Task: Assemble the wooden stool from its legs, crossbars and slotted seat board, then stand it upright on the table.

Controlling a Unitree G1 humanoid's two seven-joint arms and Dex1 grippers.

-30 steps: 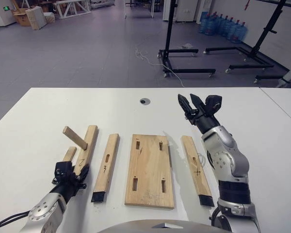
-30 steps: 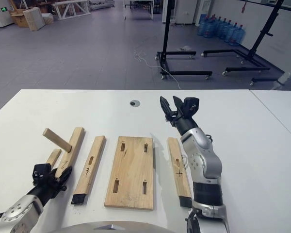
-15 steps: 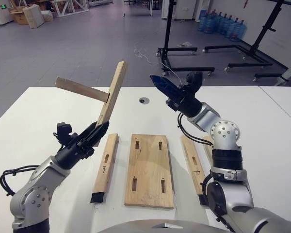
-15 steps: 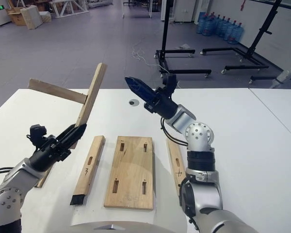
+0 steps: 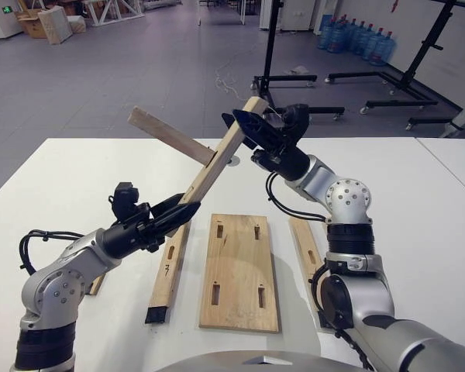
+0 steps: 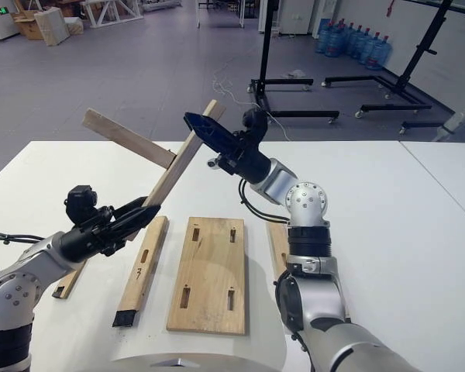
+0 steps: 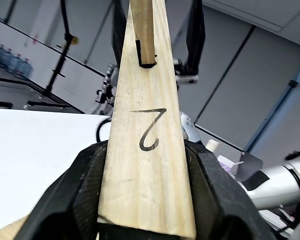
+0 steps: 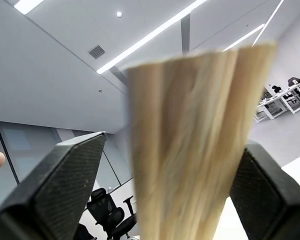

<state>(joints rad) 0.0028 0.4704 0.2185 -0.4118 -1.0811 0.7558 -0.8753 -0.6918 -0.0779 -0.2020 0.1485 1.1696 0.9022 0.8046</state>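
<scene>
While the left gripper (image 5: 186, 211) holds one wooden leg (image 5: 217, 159) up in the air above the left part of the white table (image 5: 62, 178), its two fingers are pressed against the lower end of this leg, one on each side; the left wrist view shows the dark fingers (image 7: 85, 190) tight on the wood just below a handwritten 2. From there the leg rises at a slant, going up toward the right and away from the robot. A crossbar (image 5: 170, 136) sits with one end in the slot of the leg and sticks out to the left and upward. The right gripper (image 5: 244, 124) is at the upper end of the same leg, with its arm stretched over the middle of the table. In the right wrist view its fingers (image 8: 65, 185) are spread, the end of the leg stands between them, and on one side a gap shows between finger and wood. The slotted seat board (image 5: 238, 271) lies flat on the table in front of the robot. A second leg (image 5: 169, 263) lies flat just left of the board, and a third leg (image 5: 302, 232) lies just right of it, partly hidden behind the right arm. One more short wooden piece (image 6: 66, 283) lies on the table under the left arm
</scene>
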